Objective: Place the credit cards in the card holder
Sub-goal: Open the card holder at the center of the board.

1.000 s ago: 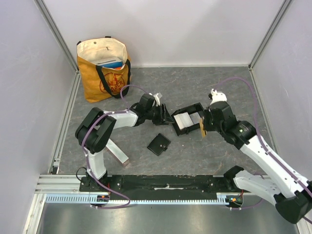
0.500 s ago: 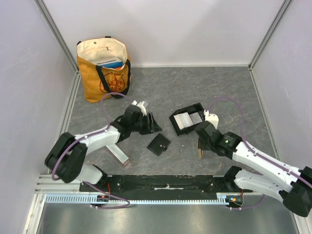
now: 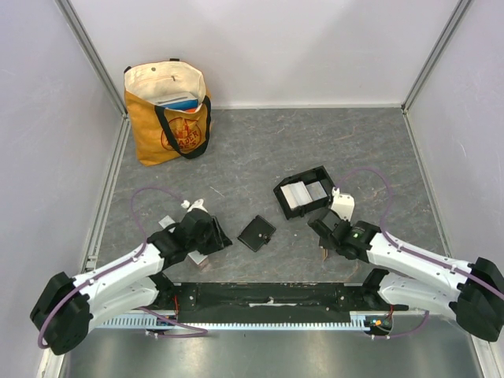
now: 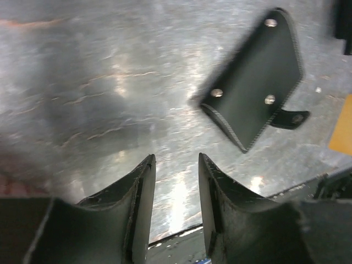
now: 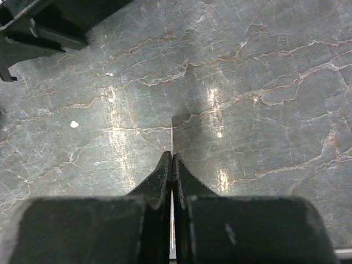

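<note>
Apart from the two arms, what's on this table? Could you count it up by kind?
Tote bag: 1
Black wallet: 1
Card holder: 1
Orange card, in the right hand: 1
Pale cards showing in the holder: 2
Grey bar: 1
Total: 7

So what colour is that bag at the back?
The bag is mustard orange, black straps; top external view.

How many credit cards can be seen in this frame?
3. One orange card is pinched edge-on in the right claw. Two pale cards lie in the card holder, one in each compartment. More could be stacked beneath them, hidden.
</note>
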